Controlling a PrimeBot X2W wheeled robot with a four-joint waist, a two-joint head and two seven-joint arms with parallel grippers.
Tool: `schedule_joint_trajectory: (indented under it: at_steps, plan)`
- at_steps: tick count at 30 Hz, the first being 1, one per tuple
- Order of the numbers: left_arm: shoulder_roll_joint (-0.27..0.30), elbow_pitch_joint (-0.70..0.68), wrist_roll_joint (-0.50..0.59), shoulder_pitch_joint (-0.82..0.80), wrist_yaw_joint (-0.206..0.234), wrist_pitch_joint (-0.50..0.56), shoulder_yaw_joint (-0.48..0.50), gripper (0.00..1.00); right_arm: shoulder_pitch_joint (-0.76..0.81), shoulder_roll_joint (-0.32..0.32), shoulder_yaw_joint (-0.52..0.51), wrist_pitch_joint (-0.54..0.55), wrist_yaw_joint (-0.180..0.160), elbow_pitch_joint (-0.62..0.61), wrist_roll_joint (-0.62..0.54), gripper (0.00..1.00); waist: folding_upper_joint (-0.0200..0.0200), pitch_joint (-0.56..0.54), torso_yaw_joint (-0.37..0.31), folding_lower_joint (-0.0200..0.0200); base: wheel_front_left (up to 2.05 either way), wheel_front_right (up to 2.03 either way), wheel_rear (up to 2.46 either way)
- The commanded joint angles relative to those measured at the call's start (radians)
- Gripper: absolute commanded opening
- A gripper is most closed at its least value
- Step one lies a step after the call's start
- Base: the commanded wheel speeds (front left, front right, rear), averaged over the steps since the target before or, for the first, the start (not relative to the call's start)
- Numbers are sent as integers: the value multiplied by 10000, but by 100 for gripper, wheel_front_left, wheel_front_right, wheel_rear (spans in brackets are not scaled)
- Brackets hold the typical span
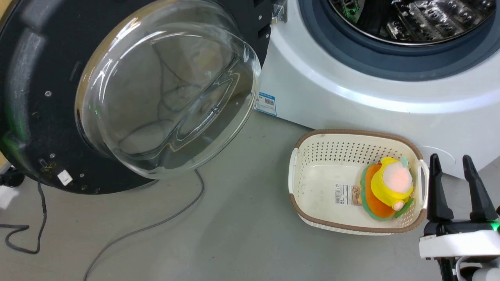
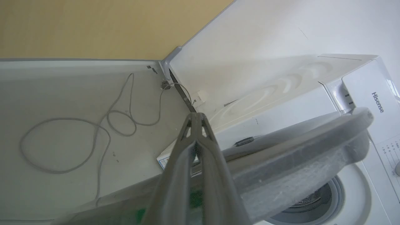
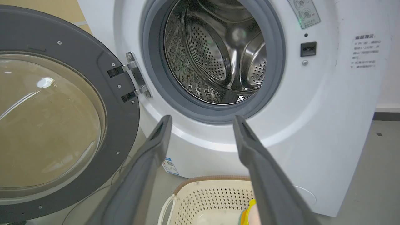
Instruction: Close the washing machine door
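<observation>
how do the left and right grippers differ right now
The left gripper is shut, fingers pressed together; the right gripper is open, fingers wide apart. The left gripper sits at the outer side of the washing machine door, contact unclear; the right gripper hangs beside the basket, pointing toward the drum. Both have two long dark fingers and hold nothing.

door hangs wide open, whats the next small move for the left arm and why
Probably push the washing machine door toward the washing machine with the shut left gripper: the door stands wide open and that gripper sits by its outer rim.
</observation>
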Motion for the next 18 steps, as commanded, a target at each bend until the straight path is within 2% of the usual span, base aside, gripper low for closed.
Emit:
schedule_joint_trajectory:
  at_steps: [1,6,8,18]
  plan:
    - [26,-12,-323,99,-74,138,0,0,-173,43,-10,-97,8,3,126,100,0,57,13,-1,0,0,0]
    - [148,-293,-1215,476,-129,781,-344,0,-209,45,-89,-201,8,-8,255,100,0,151,100,-1,0,0,0]
    - [226,-652,-1197,787,-131,924,-730,0,-155,45,-124,-205,8,9,270,100,0,105,116,-1,0,0,0]
    - [528,-3776,-1809,2582,-131,1430,-2514,0,102,45,-303,-205,8,94,396,100,0,-426,392,-1,0,0,0]
